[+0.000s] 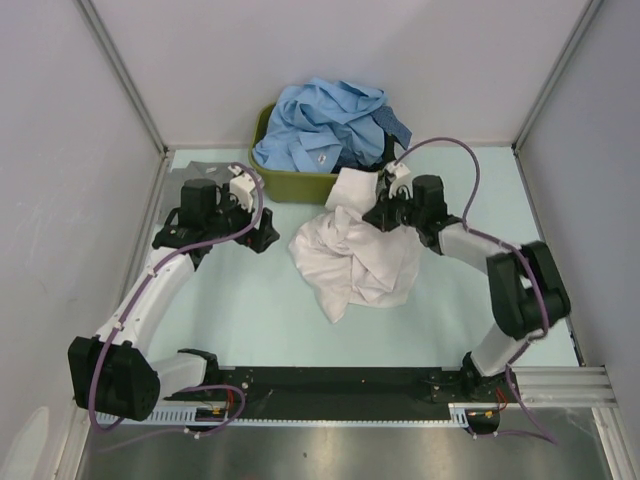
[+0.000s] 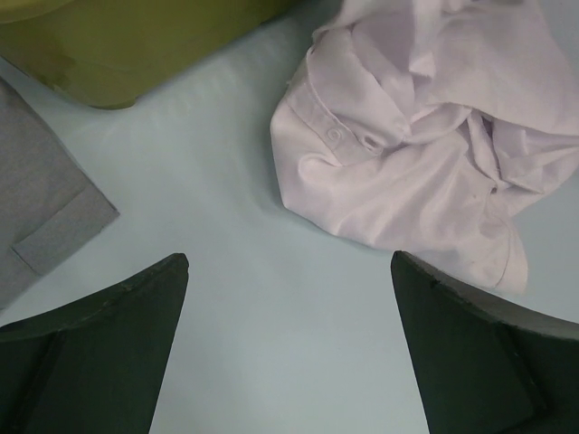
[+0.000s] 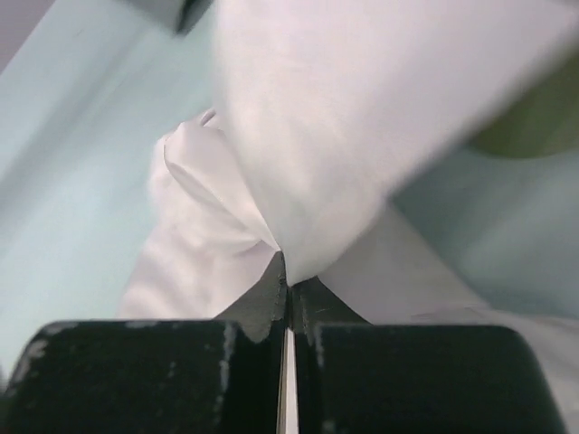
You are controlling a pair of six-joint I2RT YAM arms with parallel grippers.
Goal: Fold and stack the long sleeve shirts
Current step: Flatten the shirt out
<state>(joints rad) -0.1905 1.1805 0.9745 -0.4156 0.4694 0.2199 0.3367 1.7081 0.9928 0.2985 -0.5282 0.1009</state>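
Observation:
The white shirt (image 1: 352, 258) lies crumpled on the table's middle. It also shows in the left wrist view (image 2: 425, 136) and the right wrist view (image 3: 362, 117). My right gripper (image 1: 382, 208) is shut on a fold of the white shirt (image 3: 308, 253) and holds that part lifted at the pile's far edge. My left gripper (image 1: 262, 238) is open and empty over bare table, left of the white shirt; its fingers (image 2: 109, 344) frame the table. Light blue shirts (image 1: 325, 125) fill the olive-green tub (image 1: 290, 185). A grey shirt (image 1: 205, 165) lies flat at the far left, and also shows in the left wrist view (image 2: 41, 208).
The tub (image 2: 118, 45) stands against the back wall, just behind both grippers. Grey walls close in left, right and back. A black rail runs along the near edge (image 1: 340, 385).

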